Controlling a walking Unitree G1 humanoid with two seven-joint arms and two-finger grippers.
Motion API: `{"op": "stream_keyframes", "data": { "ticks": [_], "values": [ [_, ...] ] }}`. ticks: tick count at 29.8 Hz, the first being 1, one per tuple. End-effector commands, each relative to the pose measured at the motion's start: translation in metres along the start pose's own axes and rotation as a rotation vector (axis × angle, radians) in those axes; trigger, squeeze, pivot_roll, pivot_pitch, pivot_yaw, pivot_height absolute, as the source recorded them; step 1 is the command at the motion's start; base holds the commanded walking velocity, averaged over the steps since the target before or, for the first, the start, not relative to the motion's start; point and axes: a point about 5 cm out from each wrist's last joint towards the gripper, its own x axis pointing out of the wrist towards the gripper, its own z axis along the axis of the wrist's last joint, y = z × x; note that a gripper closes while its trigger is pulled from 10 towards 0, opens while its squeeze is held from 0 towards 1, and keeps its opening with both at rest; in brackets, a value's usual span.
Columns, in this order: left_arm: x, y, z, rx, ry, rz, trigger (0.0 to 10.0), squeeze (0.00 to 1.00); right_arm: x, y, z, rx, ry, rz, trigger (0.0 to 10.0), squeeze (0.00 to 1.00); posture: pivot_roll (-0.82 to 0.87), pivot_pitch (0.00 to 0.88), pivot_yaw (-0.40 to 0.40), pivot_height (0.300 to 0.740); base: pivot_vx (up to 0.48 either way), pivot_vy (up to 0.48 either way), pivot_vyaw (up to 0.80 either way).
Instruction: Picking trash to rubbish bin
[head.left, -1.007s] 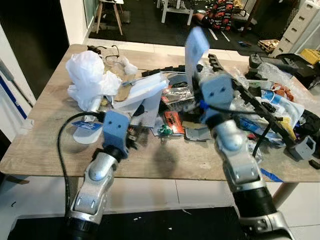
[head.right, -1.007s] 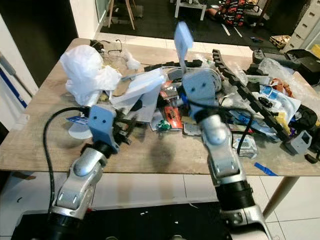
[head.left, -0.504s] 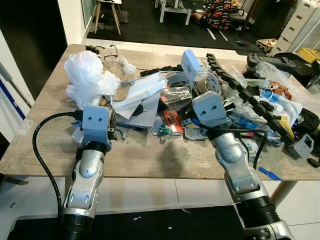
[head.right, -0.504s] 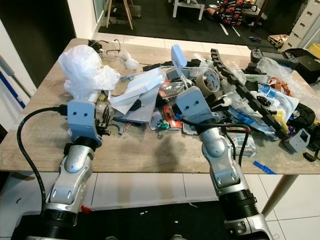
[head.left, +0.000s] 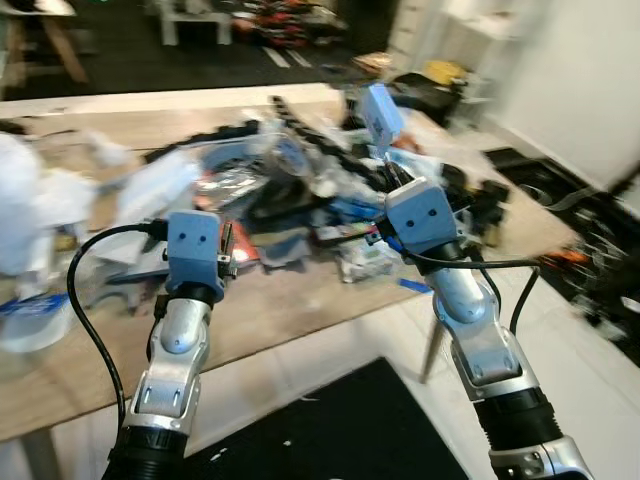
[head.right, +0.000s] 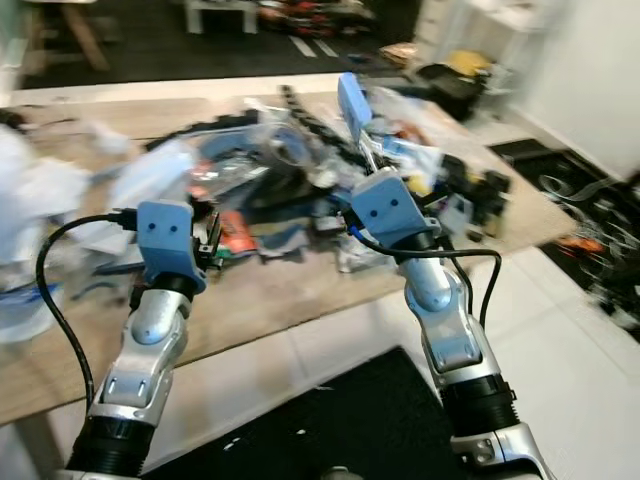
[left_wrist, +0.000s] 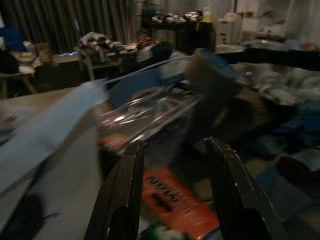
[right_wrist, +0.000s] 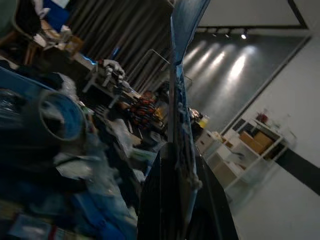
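My right gripper (head.left: 388, 165) is shut on a thin pale blue piece of trash (head.left: 378, 112), which stands upright above the cluttered wooden table (head.left: 300, 300). In the right wrist view the blue piece (right_wrist: 181, 50) rises straight out of the closed fingers (right_wrist: 165, 200). My left gripper (left_wrist: 174, 144) is open with nothing between its fingers, held over the table's near edge. It faces an orange packet (left_wrist: 170, 200), clear plastic wrap (left_wrist: 145, 112) and a tape roll (left_wrist: 210, 75). The eye views are blurred.
Mixed clutter covers the table: packets, wrappers, a black cable chain (head.left: 300, 120), white bags (head.left: 30, 200) at the left. A black mat (head.left: 340, 420) lies on the tiled floor below. Dark objects and cables (head.left: 600, 260) sit on the floor at the right.
The whole view has swung right and blurred, so the table now sits further left. The right gripper rose slightly, still holding the blue piece. The left arm drew back.
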Motion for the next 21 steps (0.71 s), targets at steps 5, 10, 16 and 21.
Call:
{"op": "stream_keyframes", "data": {
  "ticks": [5,10,16,21],
  "values": [
    [-0.0021,-0.0045,-0.0030,-0.012,0.006,-0.011,10.0,0.00,0.0002,-0.0037,-0.0015,-0.018,-0.006,-0.004,10.0,0.00,-0.03,0.099,-0.108,0.740,0.000,0.000,-0.80],
    [-0.0026,-0.0045,-0.0034,-0.010,0.004,-0.007,10.0,0.00,-0.0002,-0.0024,-0.0022,-0.018,-0.006,0.005,10.0,0.00,-0.03,0.093,-0.111,0.740,0.000,0.000,-0.80],
    [-0.0032,-0.0037,-0.0038,-0.008,0.006,-0.004,10.0,0.00,-0.0009,0.0002,-0.0027,-0.015,-0.006,0.013,10.0,0.00,-0.02,0.089,-0.111,0.740,0.000,0.000,-0.80],
    [-0.0027,-0.0029,-0.0036,-0.007,0.004,-0.003,10.0,0.00,-0.0009,0.0013,-0.0034,-0.014,-0.005,0.019,10.0,0.00,-0.02,0.090,-0.110,0.740,0.000,0.000,-0.80]
  ]
}}
